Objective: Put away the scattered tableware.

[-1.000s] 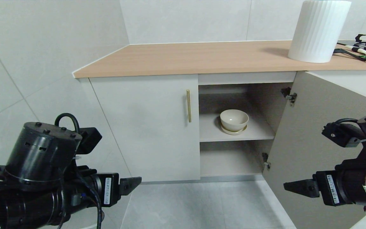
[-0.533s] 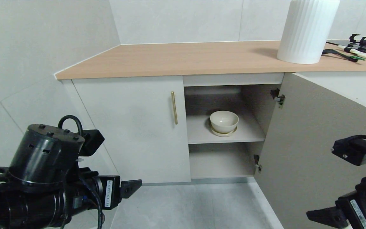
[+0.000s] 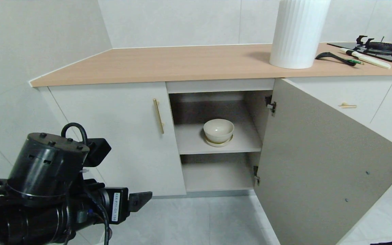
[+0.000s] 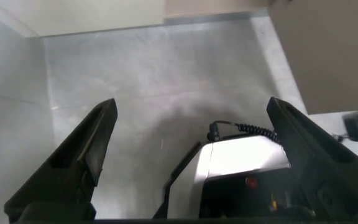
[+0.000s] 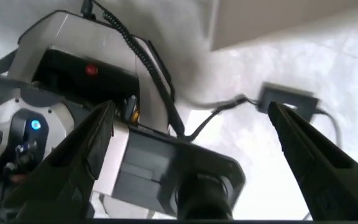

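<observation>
Barely legible: the white label [image 3: 115, 207] on the left arm [image 3: 43, 177] carries small print, roughly 'A1X-P71-G1-158'.

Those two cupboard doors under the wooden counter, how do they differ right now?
The left door is shut flat; the right door is swung wide open, exposing a bowl on a shelf. The left door shows its front with a gold bar handle; the right door shows its plain inner face and hinges. Both are pale grey.
</observation>
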{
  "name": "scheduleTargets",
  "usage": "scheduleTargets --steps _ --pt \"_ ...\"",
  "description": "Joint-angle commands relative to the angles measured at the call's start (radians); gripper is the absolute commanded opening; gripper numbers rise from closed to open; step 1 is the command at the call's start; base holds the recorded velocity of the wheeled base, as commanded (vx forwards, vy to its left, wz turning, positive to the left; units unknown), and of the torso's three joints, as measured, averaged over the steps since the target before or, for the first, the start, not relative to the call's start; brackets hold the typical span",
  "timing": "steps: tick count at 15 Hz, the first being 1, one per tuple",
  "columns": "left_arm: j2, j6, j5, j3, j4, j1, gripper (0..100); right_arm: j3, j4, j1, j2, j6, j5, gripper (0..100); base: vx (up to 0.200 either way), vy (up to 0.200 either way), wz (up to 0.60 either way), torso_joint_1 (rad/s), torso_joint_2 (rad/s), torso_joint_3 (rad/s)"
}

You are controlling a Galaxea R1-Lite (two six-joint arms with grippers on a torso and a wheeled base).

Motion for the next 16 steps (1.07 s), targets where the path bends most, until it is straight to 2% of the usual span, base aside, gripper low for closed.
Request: scheduleTargets --steps 1,4,7,10,12,16 --pt "0.001 -0.001 0.0 0.0 0.0 0.0 100 -0.026 0.014 0.0 -0.038 -0.001 -0.01 100 0.0 0.0 0.0 0.0 0.0 0.0" --pt "0.001 -0.001 0.0 0.0 0.0 0.0 100 -0.023 0.016 -0.034 -0.032 0.001 -0.102 100 0.0 0.0 0.0 0.0 0.0 0.0" --pt "0.001 -0.001 0.0 0.0 0.0 0.0 100 -0.024 0.017 -0.121 -0.02 -0.022 -0.11 100 0.0 0.0 0.0 0.0 0.0 0.0" --pt "0.003 -0.001 0.0 0.0 0.0 0.0 100 -0.024 0.01 -0.272 -0.026 -0.108 -0.122 100 0.0 0.0 0.0 0.0 0.0 0.0" --pt "0.003 -0.001 -0.001 0.002 0.0 0.0 100 -0.044 0.005 -0.402 -0.02 -0.157 -0.128 100 0.0 0.0 0.0 0.0 0.0 0.0" --pt "0.015 -0.004 0.0 0.002 0.0 0.0 100 -0.041 -0.064 -0.551 -0.006 -0.213 -0.125 100 0.0 0.0 0.0 0.0 0.0 0.0"
